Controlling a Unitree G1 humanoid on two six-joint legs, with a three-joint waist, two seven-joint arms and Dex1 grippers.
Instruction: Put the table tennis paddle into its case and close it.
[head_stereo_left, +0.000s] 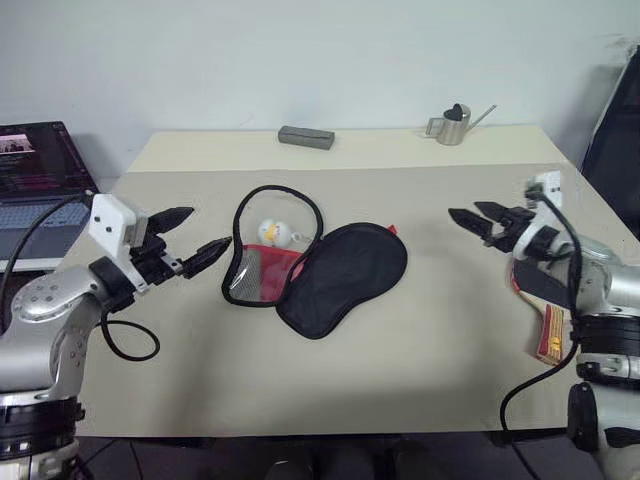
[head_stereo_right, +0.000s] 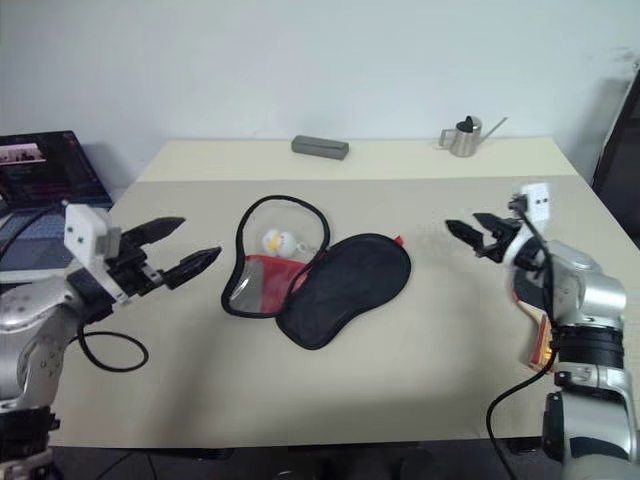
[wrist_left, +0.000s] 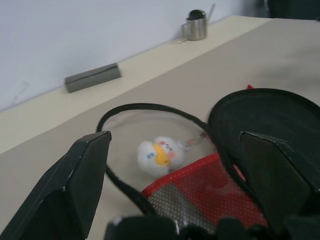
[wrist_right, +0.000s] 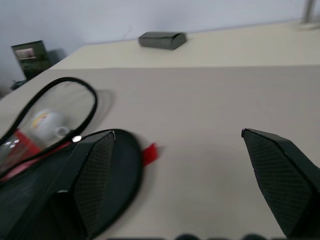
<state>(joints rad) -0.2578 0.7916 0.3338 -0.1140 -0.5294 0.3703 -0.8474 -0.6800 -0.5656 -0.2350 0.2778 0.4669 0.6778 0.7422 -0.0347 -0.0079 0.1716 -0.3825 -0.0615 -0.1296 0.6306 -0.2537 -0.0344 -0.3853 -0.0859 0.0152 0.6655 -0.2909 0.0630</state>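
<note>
Left end effector (head_stereo_left: 208, 228): fingers spread wide, empty, level, aimed at the open side of the case and just short of it.
Right end effector (head_stereo_left: 465, 211): also wide and empty, pointing across the tabletop (head_stereo_left: 400, 360) toward the case, well apart from it.
Case (head_stereo_left: 340, 275): mid-tabletop, unzipped, black fabric half folded out beside the red mesh panel (head_stereo_left: 265, 272); zip rim (head_stereo_left: 280, 190) lying in a loose loop.
Duck charm (head_stereo_left: 272, 233): inside that loop, on the tabletop.
Paddle: cannot tell where; perhaps under the black half, perhaps the red-and-pale object (head_stereo_left: 548, 340) half hidden by the right forearm.
Handling: soft, limp and light, likely to slide or fold; best pinched at the stiffer zip rim, with the other side pinned.
Far edge: grey block (head_stereo_left: 306, 137), small metal can (head_stereo_left: 452, 125).
</note>
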